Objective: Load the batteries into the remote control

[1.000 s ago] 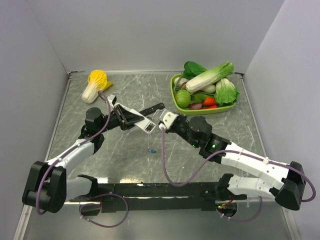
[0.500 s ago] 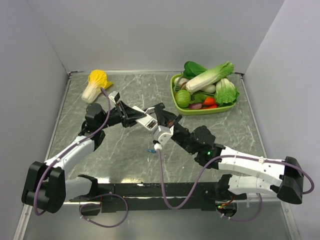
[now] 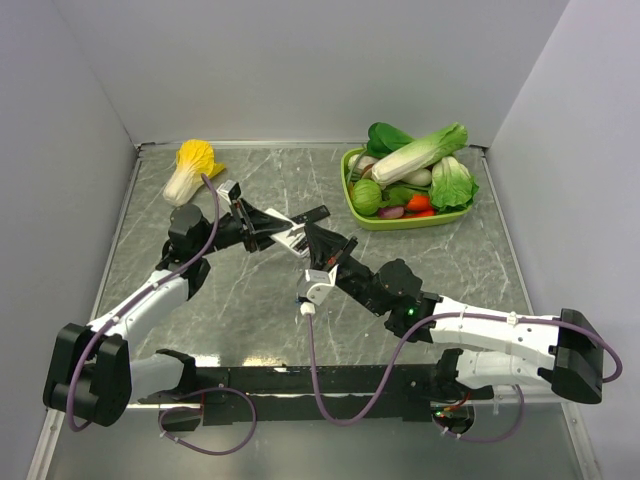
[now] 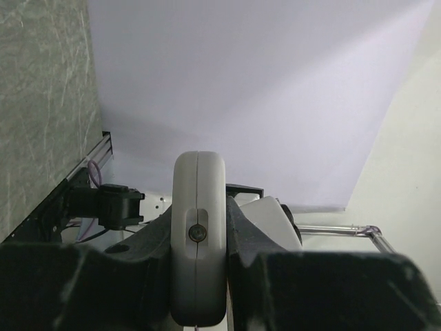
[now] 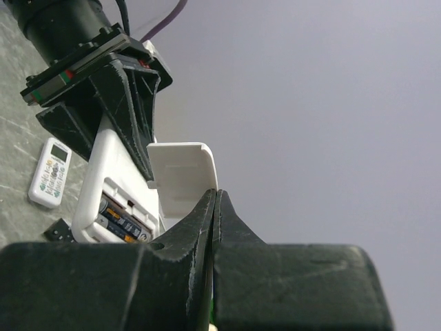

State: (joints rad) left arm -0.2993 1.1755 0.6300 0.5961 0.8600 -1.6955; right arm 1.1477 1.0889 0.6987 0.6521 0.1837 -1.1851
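Desk (image 3: pixel 450 262) of grey veined stone carries two arms, one green tray (image 3: pixel 392 222) piled with vegetables at the far right, and one yellow-and-white cabbage (image 3: pixel 188 172) at the far left. Above the middle of the desk the left end effector (image 3: pixel 270 233) is clamped on the remote control (image 5: pixel 103 172), holding it in the air. The top view gives only this meeting of the two arms. The left wrist view shows the remote edge-on, squeezed between the two fingers. The right wrist view alone shows the remote's plain white back with its compartment open and two batteries (image 5: pixel 118 219) lying side by side inside. It also shows one white cover (image 5: pixel 180 172) standing at the compartment's end, and one smaller white remote (image 5: pixel 49 172) flat on the desk beyond. The right end effector (image 5: pixel 213 198) has its fingers pressed together, tips at the cover's lower edge; whether they pinch it I cannot tell.
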